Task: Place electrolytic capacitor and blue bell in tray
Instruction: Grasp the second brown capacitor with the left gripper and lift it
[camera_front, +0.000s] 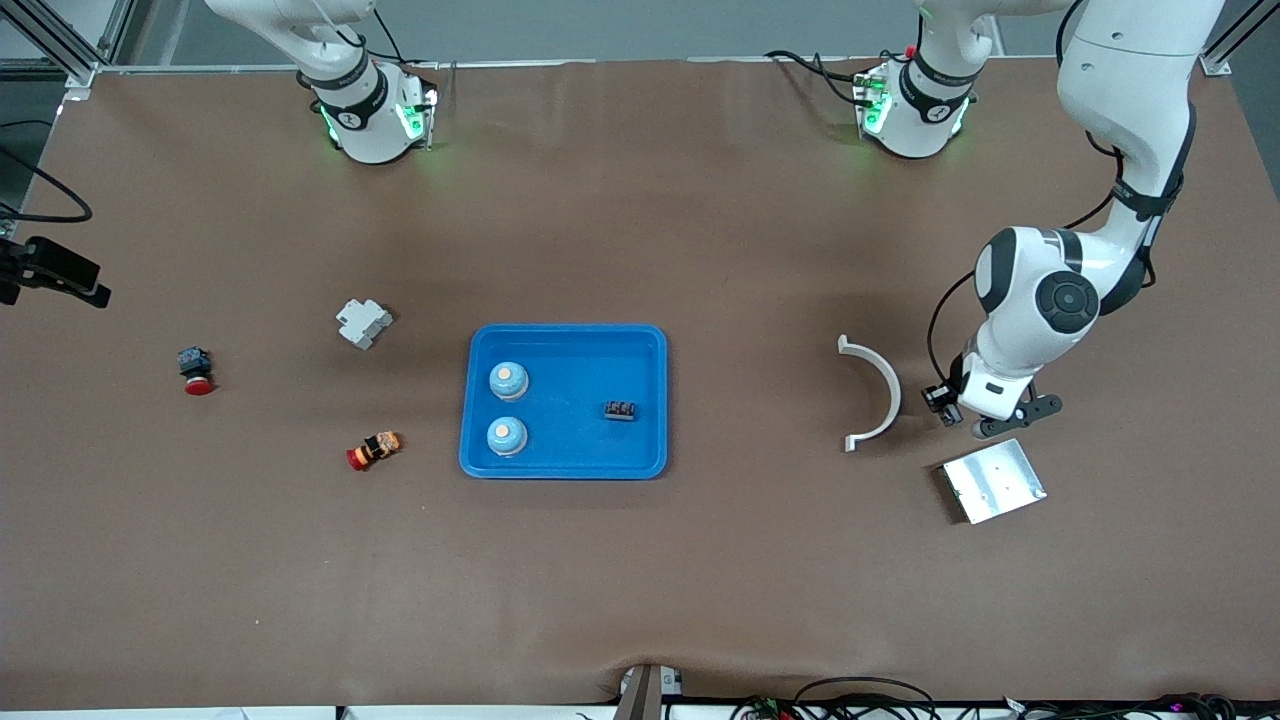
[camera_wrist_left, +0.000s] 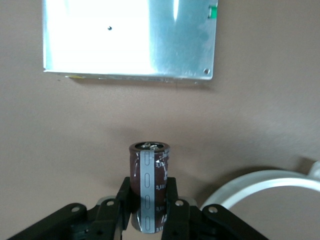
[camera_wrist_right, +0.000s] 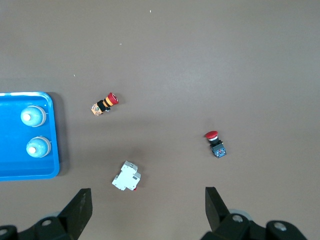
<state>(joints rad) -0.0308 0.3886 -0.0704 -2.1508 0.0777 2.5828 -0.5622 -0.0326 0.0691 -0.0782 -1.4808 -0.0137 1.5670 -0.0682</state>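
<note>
A brown electrolytic capacitor (camera_wrist_left: 150, 160) with a grey stripe is held between the black fingers of my left gripper (camera_wrist_left: 148, 187), which is shut on it. That gripper (camera_front: 990, 430) is low over the brown table at the left arm's end, beside a silver plate; the hand hides the capacitor in the front view. The bright-blue tray (camera_front: 565, 332) lies mid-table. Two blue bells (camera_front: 508, 380) (camera_front: 506, 436) stand in it, also visible as bells (camera_wrist_right: 33, 116) (camera_wrist_right: 38, 147) in the right wrist view. My right gripper (camera_wrist_right: 147, 205) hangs open and empty, high over its end of the table.
A small black part (camera_front: 620, 410) also lies in the tray. A white curved piece (camera_front: 846, 348) and the silver plate (camera_front: 993, 480) flank the left gripper. A white breaker (camera_front: 363, 322), a red-and-orange button (camera_front: 374, 450) and a red-capped black button (camera_front: 196, 370) lie toward the right arm's end.
</note>
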